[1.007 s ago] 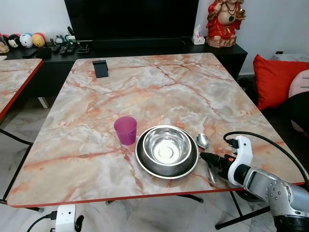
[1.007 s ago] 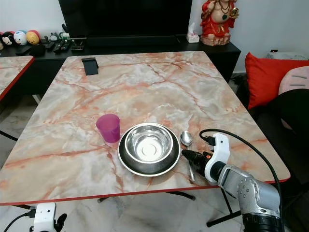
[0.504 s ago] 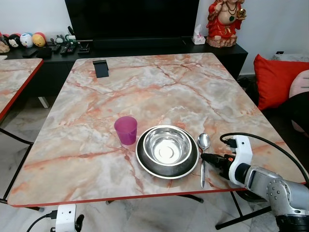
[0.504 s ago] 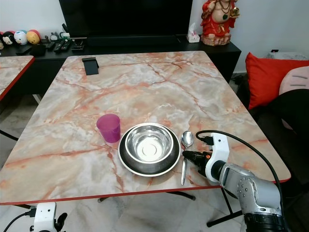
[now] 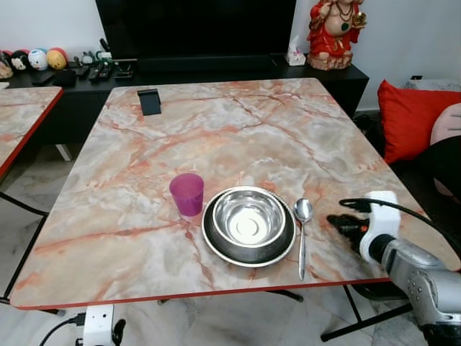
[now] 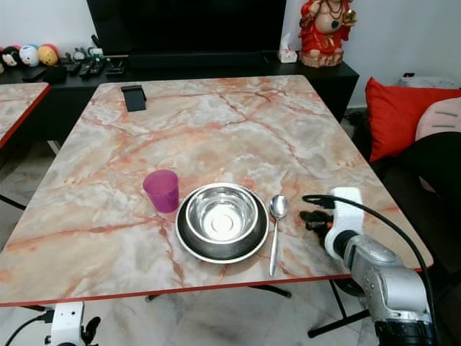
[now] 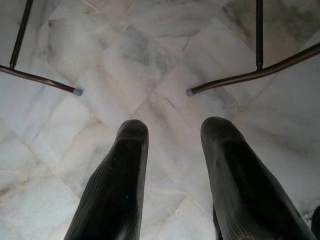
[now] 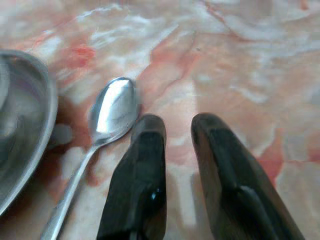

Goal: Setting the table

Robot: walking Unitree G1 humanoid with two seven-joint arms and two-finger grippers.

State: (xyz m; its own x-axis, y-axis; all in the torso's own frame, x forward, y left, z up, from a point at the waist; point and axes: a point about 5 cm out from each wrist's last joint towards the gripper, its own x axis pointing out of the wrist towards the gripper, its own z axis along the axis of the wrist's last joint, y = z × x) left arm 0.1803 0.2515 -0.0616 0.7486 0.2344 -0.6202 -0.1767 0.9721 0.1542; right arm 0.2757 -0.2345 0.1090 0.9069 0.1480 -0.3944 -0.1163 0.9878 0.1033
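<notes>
The marble table [image 5: 238, 122] carried a place setting near its front edge: a steel bowl [image 5: 248, 220] nested on a dark plate [image 5: 216, 245], a purple cup [image 5: 187, 193] just beside its left, and a spoon [image 5: 302, 234] lying flat just beside its right. The right gripper [image 8: 172, 135] hovered empty beside the spoon's bowl end, fingers parted, so the spoon-laying step looked done. The left gripper [image 7: 172, 132] hung idle and open over the floor; the next move probably called for drawing the right arm clear.

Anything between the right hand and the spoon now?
Nothing: bare marble table separates the right hand from the spoon, seen in the right eye and right wrist views.
</notes>
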